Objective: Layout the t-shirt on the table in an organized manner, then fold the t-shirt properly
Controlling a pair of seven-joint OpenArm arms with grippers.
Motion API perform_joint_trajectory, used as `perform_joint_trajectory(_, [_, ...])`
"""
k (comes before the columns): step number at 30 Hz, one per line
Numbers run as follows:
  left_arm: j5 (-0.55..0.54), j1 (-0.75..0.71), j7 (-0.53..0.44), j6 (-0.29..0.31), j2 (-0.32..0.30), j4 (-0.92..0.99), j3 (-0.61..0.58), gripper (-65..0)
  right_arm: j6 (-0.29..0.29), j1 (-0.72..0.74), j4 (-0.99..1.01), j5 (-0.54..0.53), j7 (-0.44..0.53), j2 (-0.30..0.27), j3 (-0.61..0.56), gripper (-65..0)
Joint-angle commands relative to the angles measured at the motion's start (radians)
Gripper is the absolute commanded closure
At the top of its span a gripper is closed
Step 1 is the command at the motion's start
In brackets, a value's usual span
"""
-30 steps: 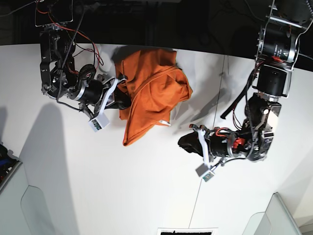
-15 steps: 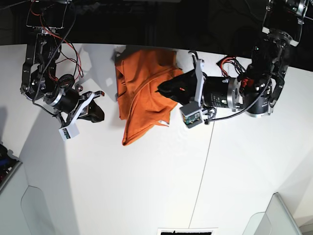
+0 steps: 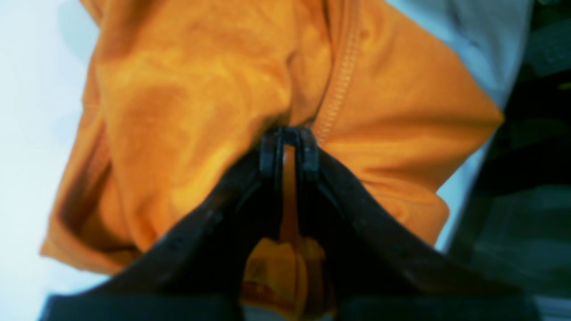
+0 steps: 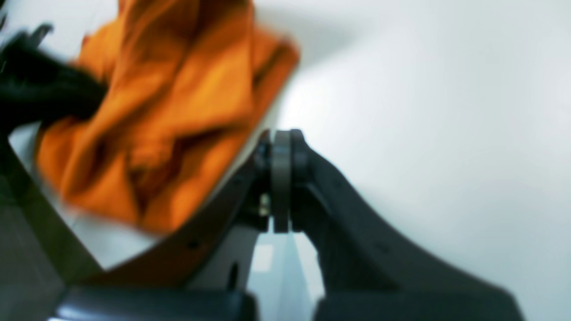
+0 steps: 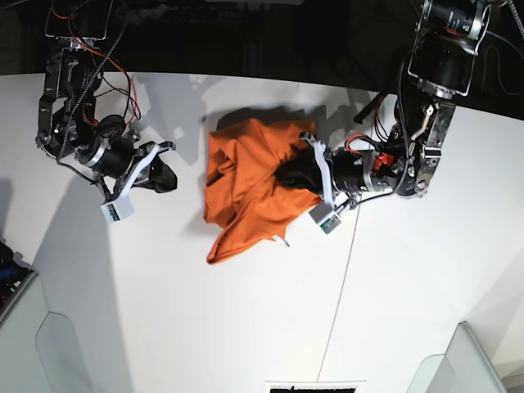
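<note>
The orange t-shirt (image 5: pixel 246 184) lies crumpled in a heap on the white table (image 5: pixel 246 327), towards the back middle. My left gripper (image 5: pixel 286 173) is shut on a fold at the shirt's right side; the left wrist view shows the gripper (image 3: pixel 289 140) pinching orange cloth (image 3: pixel 187 111) beside a stitched hem. My right gripper (image 5: pixel 167 178) is shut and empty, a short way left of the shirt and apart from it. In the right wrist view that gripper (image 4: pixel 281 142) has its jaws together over bare table, with the shirt (image 4: pixel 178 102) at the upper left.
The table's dark back edge runs just behind the shirt. A thin seam line (image 5: pixel 344 278) crosses the table to the right of the shirt. Translucent bins stand at the front left (image 5: pixel 49 344) and front right (image 5: pixel 467 360) corners.
My right gripper drew back to the left. My left gripper swung in, shut on the shirt's right side, and the shirt shifted forward and bunched up.
</note>
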State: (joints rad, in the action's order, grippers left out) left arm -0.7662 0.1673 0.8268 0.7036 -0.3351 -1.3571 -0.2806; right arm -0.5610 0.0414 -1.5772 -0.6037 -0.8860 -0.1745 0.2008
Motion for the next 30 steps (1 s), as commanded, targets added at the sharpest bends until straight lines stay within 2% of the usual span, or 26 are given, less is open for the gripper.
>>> perform_joint_trajectory(1, [0.009, 0.041, 0.000, -0.005, -0.005, 0.003, 0.004, -6.9, -0.008, -0.005, -0.016, -0.026, 0.018, -0.005, 0.003, 0.0])
perform_joint_trajectory(6, [-0.016, 0.140, 0.054, -0.005, -0.006, 0.009, 0.004, -6.9, -0.008, -0.028, -0.016, -0.060, 0.021, -0.005, 0.003, 0.0])
perform_joint_trajectory(13, [-0.288, 0.163, 0.219, -0.005, -0.006, -0.044, 0.005, -6.9, -0.008, -0.028, -0.016, -0.060, 0.024, -0.005, 0.003, 0.0])
perform_joint_trajectory(16, [-0.307, 0.163, 0.227, -0.005, -0.023, -0.116, 0.005, -6.9, -0.008, -0.028, -0.016, -0.063, 0.025, -0.005, 0.003, 0.0])
perform_joint_trajectory(24, [-0.335, 0.148, 0.280, -0.005, -0.149, -0.322, 0.007, -6.9, -0.008, -0.029, -0.016, -0.070, -0.008, -0.005, 0.027, 0.0])
perform_joint_trajectory(28, [-0.360, 0.041, 0.286, -0.005, -0.232, -0.442, 0.072, -6.9, -0.016, -0.033, -0.018, -0.075, -0.059, -0.006, 0.117, 0.0])
perform_joint_trajectory(30, [-0.360, -0.050, 0.286, -0.005, -0.270, -0.513, 0.136, -6.9, -0.020, -0.052, -0.026, -0.123, -0.093, -0.010, 0.173, 0.0])
